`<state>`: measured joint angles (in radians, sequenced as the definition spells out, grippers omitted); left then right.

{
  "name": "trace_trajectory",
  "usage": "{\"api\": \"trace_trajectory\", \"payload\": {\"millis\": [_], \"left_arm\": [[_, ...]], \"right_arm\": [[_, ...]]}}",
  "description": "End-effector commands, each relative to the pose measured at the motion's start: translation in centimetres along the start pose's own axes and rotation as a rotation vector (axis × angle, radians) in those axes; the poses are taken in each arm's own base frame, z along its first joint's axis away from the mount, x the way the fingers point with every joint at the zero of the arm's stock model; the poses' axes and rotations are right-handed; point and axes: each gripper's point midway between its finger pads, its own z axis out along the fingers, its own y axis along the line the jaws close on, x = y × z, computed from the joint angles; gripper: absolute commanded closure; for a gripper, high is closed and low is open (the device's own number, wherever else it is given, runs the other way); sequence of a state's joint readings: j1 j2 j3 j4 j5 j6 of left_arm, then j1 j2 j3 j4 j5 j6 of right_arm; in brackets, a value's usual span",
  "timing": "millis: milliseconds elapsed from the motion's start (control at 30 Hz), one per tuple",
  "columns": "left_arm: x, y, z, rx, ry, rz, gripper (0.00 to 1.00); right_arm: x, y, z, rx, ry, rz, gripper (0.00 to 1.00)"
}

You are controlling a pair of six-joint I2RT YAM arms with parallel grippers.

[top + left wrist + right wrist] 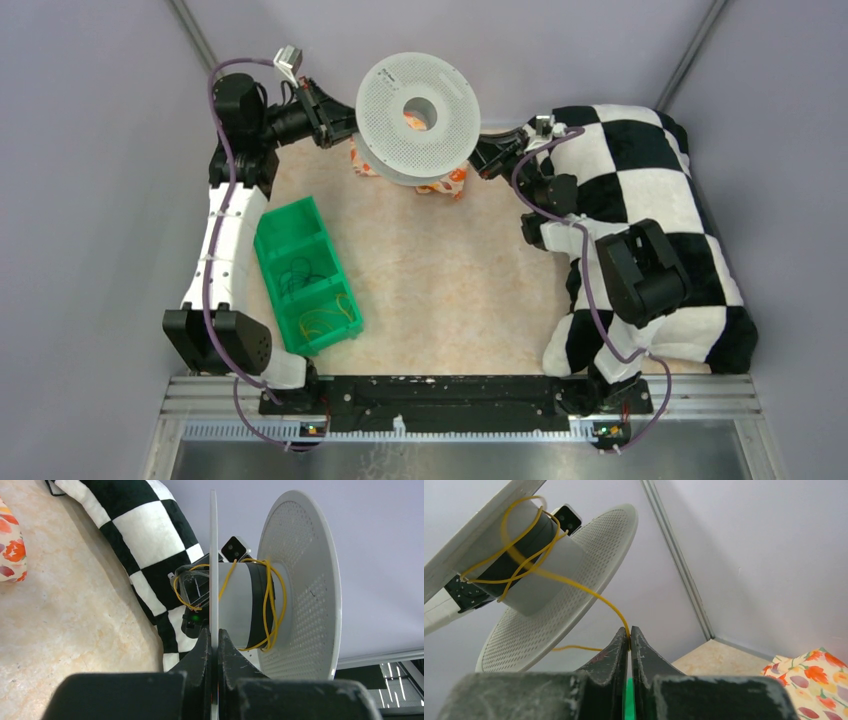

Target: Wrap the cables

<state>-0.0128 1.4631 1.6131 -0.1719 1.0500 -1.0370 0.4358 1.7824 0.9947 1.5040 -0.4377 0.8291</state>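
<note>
The right gripper (630,632) has its jaws clenched on the thin yellow cable (589,592). From the jaws the cable rises up and to the left, to the hub of the grey perforated plastic spool (549,575), where a few loose loops lie. The left gripper (214,635) pinches the thin flange (214,555) and holds the spool in the air.

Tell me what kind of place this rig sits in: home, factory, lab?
Most likely a lab test cell. Plain grey walls box in a small table, an aluminium mounting rail spans its near edge, and the props look staged: green bin, checkered cushion.
</note>
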Motion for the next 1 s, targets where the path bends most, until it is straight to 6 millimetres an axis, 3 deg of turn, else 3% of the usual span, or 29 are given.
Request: {"api": "trace_trajectory", "payload": {"millis": [0,267,500,633,733,967], "left_arm": [[0.3,-4.1,-1.3,0.077,-0.018,0.092,1.0],[-0.8,-3.6,-2.0,0.047,-0.082,0.099,1.0],[-1.5,-2.3,-2.3,-0.022,-0.184,0.138,1.0],[-1.6,-1.4,-2.7,-0.063,-0.241,0.167,1.0],[-1.8,-1.2,-3.2,-0.095,-0.307,0.188,1.0],[-1.5,-0.9,-4.1,-0.141,-0.452,0.156,1.0]], "right_arm": [[-4.7,5.6,0.3,-0.182,-0.159,-0.127,1.0],[-3.5,6.0,-1.4,-0.167,-0.113,-0.113,1.0],[-1.3,6.7,-3.6,-0.057,0.085,-0.088,1.0],[0.1,7.2,-3.3,0.057,0.242,-0.092,1.0],[2.2,8.4,-2.8,0.134,0.378,-0.106,1.0],[5.7,10.8,-1.7,0.194,0.486,-0.087,1.0]]}}
